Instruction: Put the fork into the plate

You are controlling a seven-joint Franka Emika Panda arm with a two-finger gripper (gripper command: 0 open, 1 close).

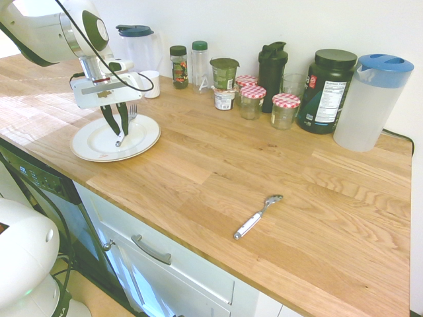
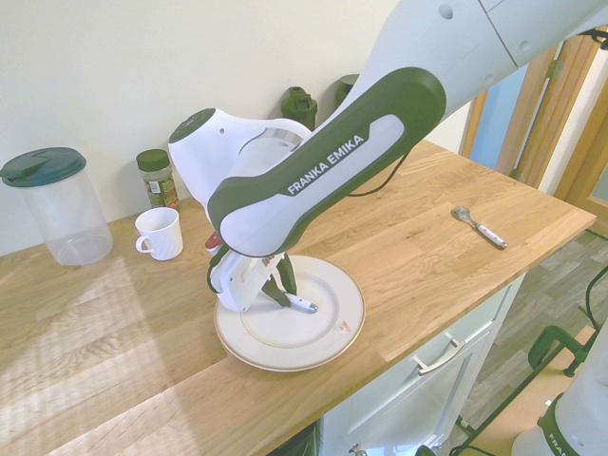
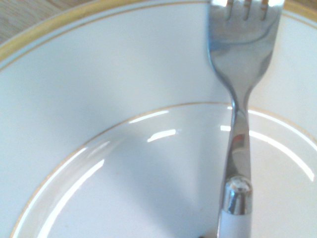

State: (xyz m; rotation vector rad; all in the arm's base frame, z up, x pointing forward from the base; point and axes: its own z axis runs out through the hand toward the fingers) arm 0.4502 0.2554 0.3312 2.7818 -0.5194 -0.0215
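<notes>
Oak worktop (image 1: 277, 172) under white wall (image 1: 264, 20); plate (image 1: 89, 146) near its edge.

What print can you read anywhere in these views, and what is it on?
"FRANKA EMIKA": on the robot arm.
"Nutrition Facts": white panel on the dark tub; the finer print below is too small to read.
Labels on the spice jar and the green-lidded pot: blurred, unreadable.
The fork and the plate: no readable print.
</notes>
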